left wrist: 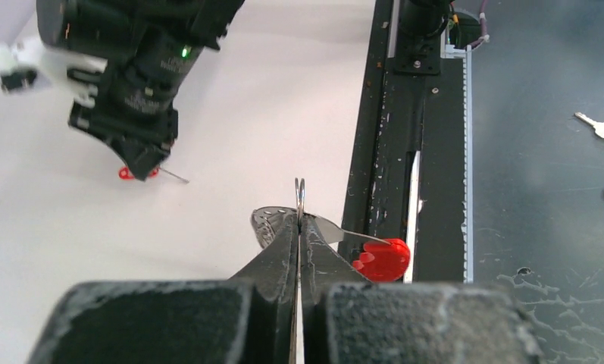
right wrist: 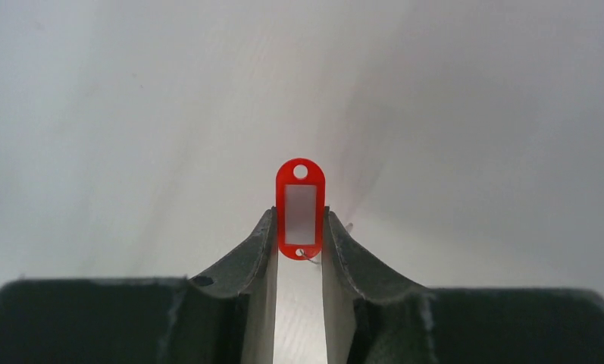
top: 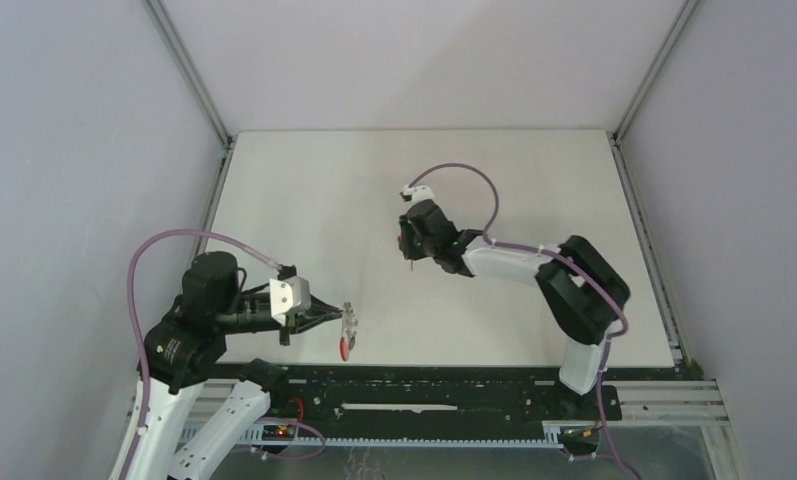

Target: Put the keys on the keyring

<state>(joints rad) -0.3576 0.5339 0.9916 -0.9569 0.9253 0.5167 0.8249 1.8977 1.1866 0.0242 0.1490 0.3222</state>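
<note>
The left pincer (left wrist: 299, 221) is pressed fully together on the keyring (left wrist: 270, 221) and holds it in the air at the lower left of the overhead view, just inside the near edge of the table (top: 534, 180). A thin wire loop stands up from the tips. The silver part shows at the left of the tips, and the red arc (left wrist: 382, 259) hangs at the right, over the black rail (left wrist: 382, 136) at this edge.

The right pincer (right wrist: 300, 216) is narrow, and its fingers (right wrist: 262, 243) meet both long sides of the red tag (right wrist: 300, 182). The tag lies near the middle of the table, with wide white surface on all sides up to the walls (top: 74, 150). The two pincers are well apart.

The white label in the tag carries no writing. The print on the right arm's body, in the upper left of the left wrist view, is too small to read.

The key (left wrist: 173, 176) on this tag shows only as a thin metal pin beside the pincer. Other keys (left wrist: 600, 129) lie on the dark floor past the rail, partly cut off by the frame's right edge.
</note>
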